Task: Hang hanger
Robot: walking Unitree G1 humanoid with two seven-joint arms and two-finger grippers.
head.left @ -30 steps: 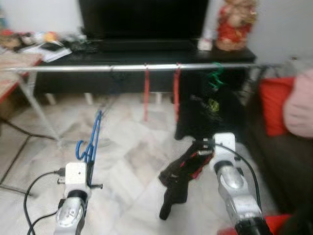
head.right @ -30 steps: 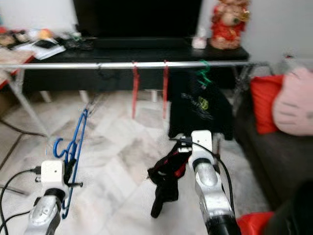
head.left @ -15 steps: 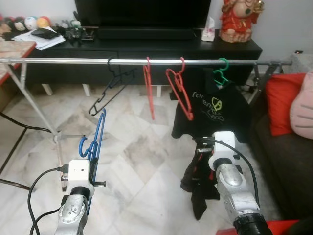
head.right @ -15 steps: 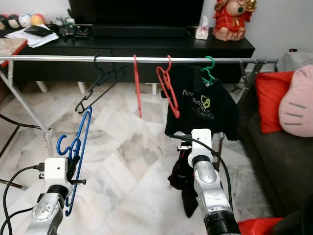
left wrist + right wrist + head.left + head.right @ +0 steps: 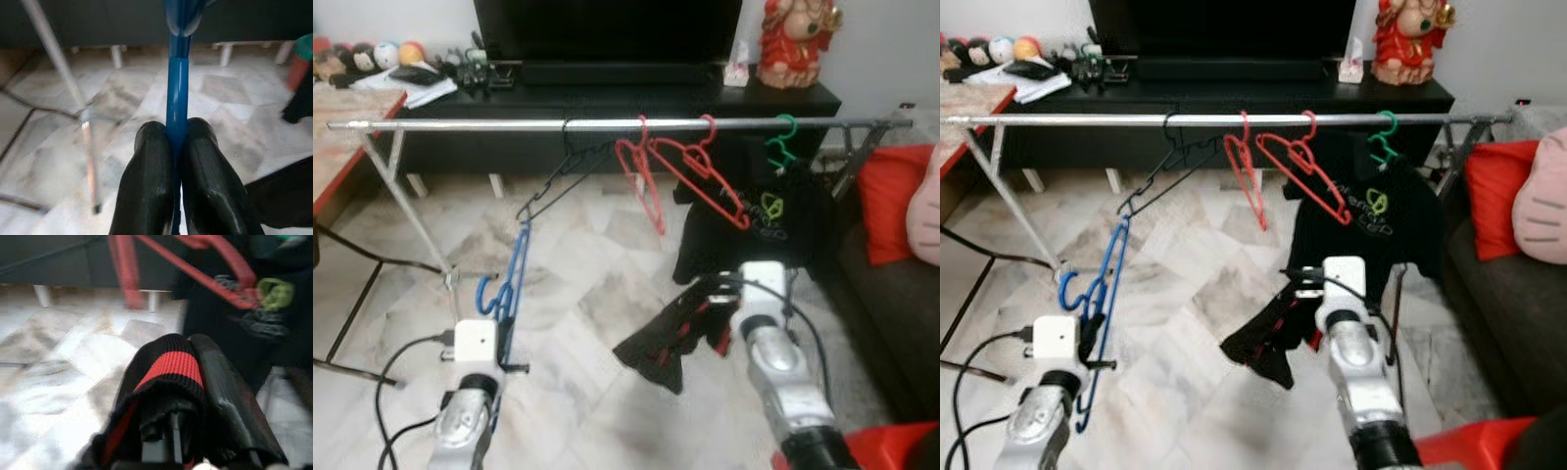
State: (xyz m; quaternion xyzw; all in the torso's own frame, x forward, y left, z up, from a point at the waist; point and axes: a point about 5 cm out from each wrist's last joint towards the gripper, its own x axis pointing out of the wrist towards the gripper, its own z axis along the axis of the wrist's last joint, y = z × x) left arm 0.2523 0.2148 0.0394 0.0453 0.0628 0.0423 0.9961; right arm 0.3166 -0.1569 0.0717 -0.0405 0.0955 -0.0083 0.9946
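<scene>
The left gripper (image 5: 177,142) has its fingers (image 5: 149,181) pinched tight on the blue hanger (image 5: 509,289), low and well short of the rail (image 5: 1234,119). The right gripper (image 5: 171,382) is clamped on a black-and-red garment (image 5: 1268,338) (dangling loose). Raised carelessly, the hanger's hook could miss the rail, or snag the black hanger (image 5: 558,176) hanging there.

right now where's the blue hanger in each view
Left eye view: blue hanger lower left, rising from the left gripper.
Right eye view: lower left too.
Left wrist view: a blue bar pinched between the two black fingers.
Right wrist view: I can't make it out there.
Shared landmark: the silver rail with red hangers.
</scene>
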